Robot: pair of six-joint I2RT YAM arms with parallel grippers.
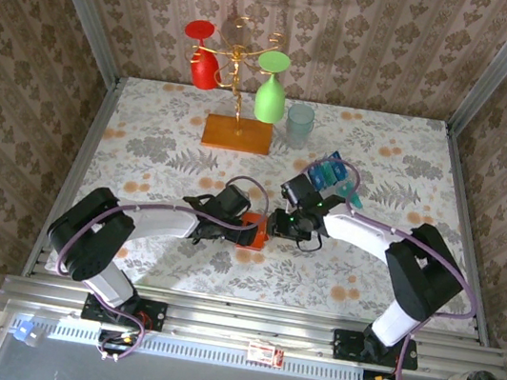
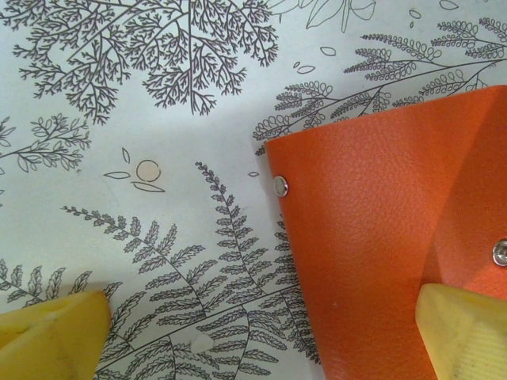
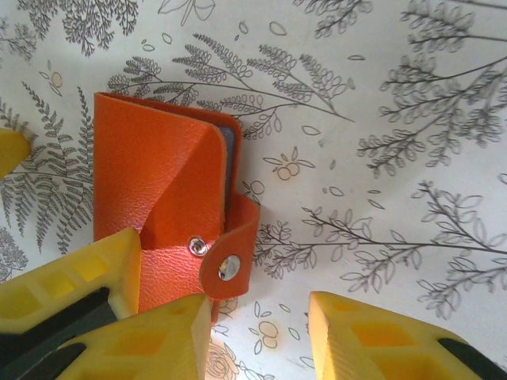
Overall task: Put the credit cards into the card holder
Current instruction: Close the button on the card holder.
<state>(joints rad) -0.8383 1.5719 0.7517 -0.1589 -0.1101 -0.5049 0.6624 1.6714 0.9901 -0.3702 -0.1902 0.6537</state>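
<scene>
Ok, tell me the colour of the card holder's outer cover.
Orange-red, with silver snap studs; the card holder shows best in the right wrist view.

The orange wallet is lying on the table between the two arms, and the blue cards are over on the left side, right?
No. The blue cards lie on the right side, beside the right arm, as the top view shows. The orange wallet does lie on the table between the two arms.
</scene>
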